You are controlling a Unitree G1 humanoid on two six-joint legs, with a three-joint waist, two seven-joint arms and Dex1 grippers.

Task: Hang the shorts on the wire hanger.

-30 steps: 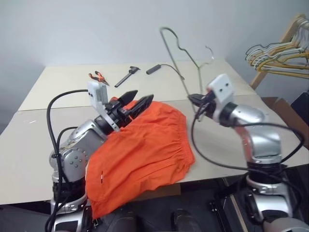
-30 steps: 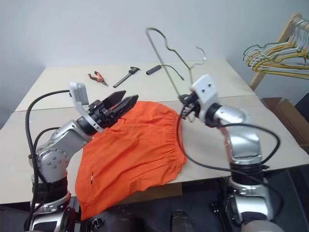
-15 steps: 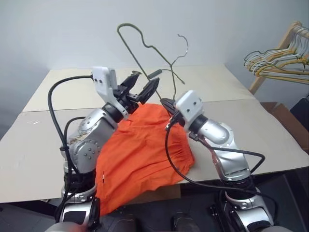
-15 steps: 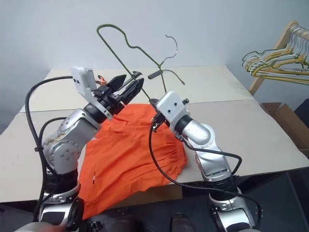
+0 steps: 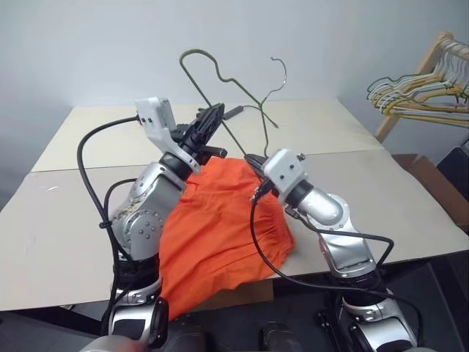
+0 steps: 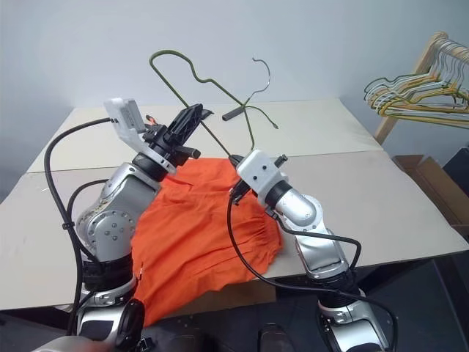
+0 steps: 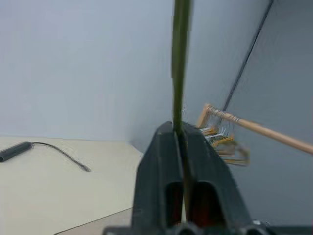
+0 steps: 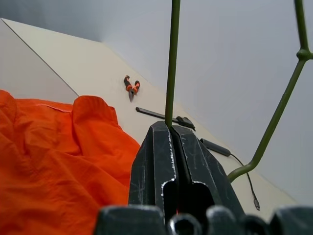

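The wire hanger [image 5: 220, 81] stood raised in the air above the table [image 5: 66, 220], pinched by both claws at once. The left gripper [image 5: 212, 121] had its two black fingers pressed together on one straight run of the wire, which in the left wrist view rose from between the fingertips [image 7: 168, 142]. The right gripper [image 8: 168, 129] was likewise clamped tight on the wire lower down, near the hanger's bottom corner, with the thin olive rod rising straight out of its closed tips. From these two grips the wire climbed up and back, its bent loop highest over the left claw and its curved hook over the right one. The shorts [image 5: 220, 227] lay spread on the table beneath and in front of both claws, held by neither, with the gathered waistband toward the right arm and the lower hem drooping over the near edge of the table. Farther back on the tabletop lay orange-handled pliers [image 8: 131, 87], a dark tool [image 8: 161, 116] and a black cabled device [image 6: 233, 111]. A bunch of hangers [image 5: 418, 88] hung on a wooden rack at the far right.
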